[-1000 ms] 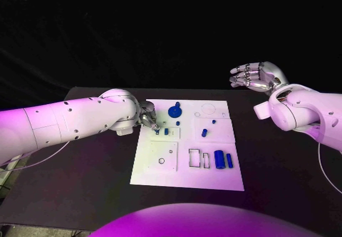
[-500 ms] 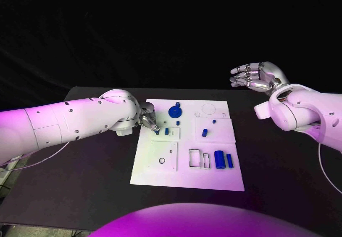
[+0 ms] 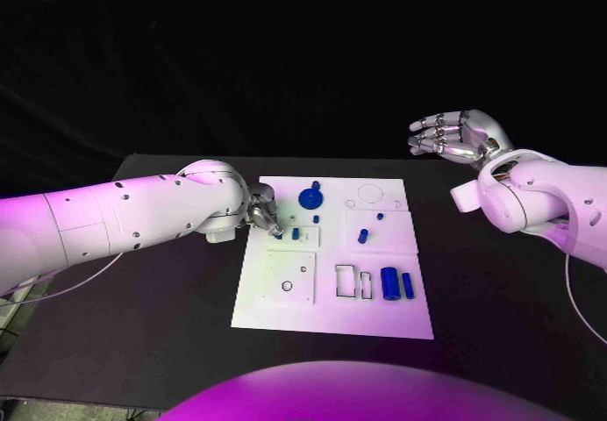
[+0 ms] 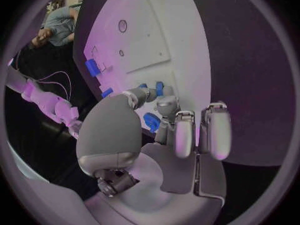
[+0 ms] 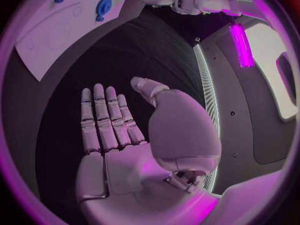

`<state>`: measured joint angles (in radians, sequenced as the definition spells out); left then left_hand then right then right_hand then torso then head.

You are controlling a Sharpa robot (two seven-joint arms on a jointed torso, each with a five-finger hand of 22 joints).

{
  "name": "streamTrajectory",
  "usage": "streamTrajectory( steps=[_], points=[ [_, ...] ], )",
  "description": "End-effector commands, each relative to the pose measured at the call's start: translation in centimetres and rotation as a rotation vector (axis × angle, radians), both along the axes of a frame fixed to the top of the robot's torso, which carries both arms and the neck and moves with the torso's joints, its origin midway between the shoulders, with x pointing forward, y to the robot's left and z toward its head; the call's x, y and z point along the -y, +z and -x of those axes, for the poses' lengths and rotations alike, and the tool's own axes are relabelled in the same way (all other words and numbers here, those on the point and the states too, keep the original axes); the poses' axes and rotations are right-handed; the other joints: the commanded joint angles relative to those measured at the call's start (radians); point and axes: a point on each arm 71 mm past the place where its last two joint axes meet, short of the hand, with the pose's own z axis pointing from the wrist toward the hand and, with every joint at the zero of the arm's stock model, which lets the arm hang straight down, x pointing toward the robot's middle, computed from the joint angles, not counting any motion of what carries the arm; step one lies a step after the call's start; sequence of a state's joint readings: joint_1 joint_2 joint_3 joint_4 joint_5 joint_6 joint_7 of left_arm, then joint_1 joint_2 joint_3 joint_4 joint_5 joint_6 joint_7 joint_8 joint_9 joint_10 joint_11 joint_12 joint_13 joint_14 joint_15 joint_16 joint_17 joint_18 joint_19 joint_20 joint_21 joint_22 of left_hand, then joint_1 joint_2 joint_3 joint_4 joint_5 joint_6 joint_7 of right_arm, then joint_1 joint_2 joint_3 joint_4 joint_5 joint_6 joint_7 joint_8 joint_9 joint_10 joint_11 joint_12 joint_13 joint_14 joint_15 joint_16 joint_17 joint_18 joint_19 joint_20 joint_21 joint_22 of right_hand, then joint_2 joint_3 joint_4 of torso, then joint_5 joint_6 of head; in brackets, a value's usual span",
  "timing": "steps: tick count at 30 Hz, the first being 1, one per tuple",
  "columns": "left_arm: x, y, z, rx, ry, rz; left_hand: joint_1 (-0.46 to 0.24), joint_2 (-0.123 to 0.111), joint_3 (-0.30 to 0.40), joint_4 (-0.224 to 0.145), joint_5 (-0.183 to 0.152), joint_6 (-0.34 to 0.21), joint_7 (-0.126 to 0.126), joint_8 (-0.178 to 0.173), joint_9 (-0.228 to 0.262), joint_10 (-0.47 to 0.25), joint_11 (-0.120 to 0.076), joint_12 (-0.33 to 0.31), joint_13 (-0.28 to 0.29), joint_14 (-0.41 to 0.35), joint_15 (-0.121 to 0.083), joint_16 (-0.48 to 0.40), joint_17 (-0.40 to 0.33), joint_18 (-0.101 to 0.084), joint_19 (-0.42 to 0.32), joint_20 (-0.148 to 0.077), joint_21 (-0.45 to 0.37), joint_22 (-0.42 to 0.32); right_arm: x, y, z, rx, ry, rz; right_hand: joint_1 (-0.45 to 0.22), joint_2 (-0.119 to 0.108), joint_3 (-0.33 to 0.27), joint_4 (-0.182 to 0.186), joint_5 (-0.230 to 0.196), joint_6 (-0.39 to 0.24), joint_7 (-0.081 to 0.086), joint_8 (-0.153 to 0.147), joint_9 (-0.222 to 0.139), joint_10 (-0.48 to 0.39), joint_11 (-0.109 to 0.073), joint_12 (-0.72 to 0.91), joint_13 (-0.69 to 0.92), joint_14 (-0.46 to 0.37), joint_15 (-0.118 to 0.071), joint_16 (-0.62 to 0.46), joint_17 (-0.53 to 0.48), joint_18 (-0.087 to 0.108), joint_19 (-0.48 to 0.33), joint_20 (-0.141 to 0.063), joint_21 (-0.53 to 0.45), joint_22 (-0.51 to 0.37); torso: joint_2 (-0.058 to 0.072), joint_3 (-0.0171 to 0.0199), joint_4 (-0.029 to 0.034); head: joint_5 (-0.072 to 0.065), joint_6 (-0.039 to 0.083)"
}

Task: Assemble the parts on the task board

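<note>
The white task board [image 3: 332, 303] lies mid-table. My left hand [image 3: 263, 213] is at its left edge, thumb and a finger pinching a small blue part [image 3: 280, 234] [image 4: 159, 88] down at the board's surface. A second small blue part [image 3: 295, 233] [image 4: 151, 121] stands just beside it, to the right of the fingers. A round blue part [image 3: 311, 197] [image 5: 103, 6] sits at the board's back. A blue peg [image 3: 363, 235] stands mid-board, and two blue cylinders [image 3: 397, 284] lie at the right. My right hand [image 3: 453, 134] [image 5: 119, 135] is raised beyond the table's back right corner, open and holding nothing.
The board has a square plate with a small hole [image 3: 287, 285] at its front left and rectangular slots [image 3: 346, 279] beside it. The black table [image 3: 165, 307] surrounds the board. My left forearm [image 3: 139, 215] spans the table's left side.
My left hand's fingers have shifted very slightly down toward the small blue part. The right hand and the other parts have not moved.
</note>
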<state>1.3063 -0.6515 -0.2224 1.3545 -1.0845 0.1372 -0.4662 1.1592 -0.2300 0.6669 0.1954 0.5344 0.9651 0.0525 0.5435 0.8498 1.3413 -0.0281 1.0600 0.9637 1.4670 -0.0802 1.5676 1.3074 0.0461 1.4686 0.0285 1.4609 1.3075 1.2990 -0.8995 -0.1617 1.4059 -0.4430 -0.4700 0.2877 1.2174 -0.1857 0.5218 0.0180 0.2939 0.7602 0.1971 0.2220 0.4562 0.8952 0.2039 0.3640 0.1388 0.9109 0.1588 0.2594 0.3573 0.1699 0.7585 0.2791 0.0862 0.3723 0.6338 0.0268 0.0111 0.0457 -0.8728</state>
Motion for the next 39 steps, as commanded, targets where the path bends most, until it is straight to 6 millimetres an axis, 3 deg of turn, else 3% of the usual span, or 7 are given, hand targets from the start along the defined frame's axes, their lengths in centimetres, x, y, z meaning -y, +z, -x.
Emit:
streamTrajectory(
  steps=[1,13,25,39],
  points=[
    [0.30,-0.24,0.33,-0.023,-0.022,-0.010,0.009,0.002,0.175,-0.169,0.003,0.003,-0.001,0.002,0.000,0.004,0.001,-0.003,0.001,0.104,-0.006,0.003,0.263,-0.009,0.035,-0.006,0.006,0.099,-0.19,0.01,0.04,0.005,0.023,0.001,-0.008,0.003,-0.008,0.001,0.005,-0.004,0.068,-0.004,-0.001,-0.008,-0.002,0.005,-0.001,0.001,0.006,-0.006,-0.001,0.011,-0.003,0.004,-0.003,-0.001,0.000,0.0004,-0.0001,0.001,0.000],
    [0.40,-0.29,0.24,-0.025,-0.020,-0.011,0.008,0.002,0.176,-0.169,0.007,0.004,-0.001,0.003,0.000,0.004,0.000,-0.004,-0.001,0.104,-0.006,0.003,0.263,-0.008,0.035,-0.006,0.005,0.098,-0.20,0.00,0.04,0.005,0.023,0.001,-0.008,0.003,-0.008,0.001,0.005,-0.004,0.068,-0.004,-0.001,-0.008,-0.002,0.005,-0.001,0.001,0.006,-0.006,-0.001,0.011,-0.003,0.004,-0.003,-0.001,0.001,0.0006,-0.0008,0.000,0.000],
    [0.93,-0.86,0.28,-0.061,-0.009,-0.012,-0.040,0.025,0.140,-0.133,0.003,0.019,-0.015,0.021,0.018,0.022,-0.008,0.002,0.002,0.104,-0.012,0.003,0.263,-0.011,0.040,-0.010,0.013,0.112,-0.20,0.00,0.06,0.005,0.023,0.000,-0.008,0.003,-0.008,0.001,0.005,-0.004,0.068,-0.004,-0.001,-0.008,-0.002,0.005,-0.001,0.001,0.006,-0.006,-0.001,0.011,-0.003,0.004,-0.003,-0.001,0.000,0.0009,-0.0018,-0.003,0.000],
    [1.02,-1.11,0.31,-0.076,-0.012,-0.025,-0.060,0.028,0.106,-0.119,0.000,0.035,-0.027,0.039,0.031,0.033,-0.017,0.010,0.008,0.104,-0.019,0.003,0.263,-0.015,0.048,-0.016,0.025,0.130,-0.17,0.00,0.06,0.005,0.022,0.000,-0.009,0.003,-0.010,0.002,0.006,-0.004,0.068,-0.004,-0.001,-0.008,-0.002,0.007,-0.003,0.001,0.006,-0.006,-0.001,0.011,-0.003,0.004,-0.004,-0.002,0.000,0.0007,0.0000,-0.007,0.000]
  ],
)
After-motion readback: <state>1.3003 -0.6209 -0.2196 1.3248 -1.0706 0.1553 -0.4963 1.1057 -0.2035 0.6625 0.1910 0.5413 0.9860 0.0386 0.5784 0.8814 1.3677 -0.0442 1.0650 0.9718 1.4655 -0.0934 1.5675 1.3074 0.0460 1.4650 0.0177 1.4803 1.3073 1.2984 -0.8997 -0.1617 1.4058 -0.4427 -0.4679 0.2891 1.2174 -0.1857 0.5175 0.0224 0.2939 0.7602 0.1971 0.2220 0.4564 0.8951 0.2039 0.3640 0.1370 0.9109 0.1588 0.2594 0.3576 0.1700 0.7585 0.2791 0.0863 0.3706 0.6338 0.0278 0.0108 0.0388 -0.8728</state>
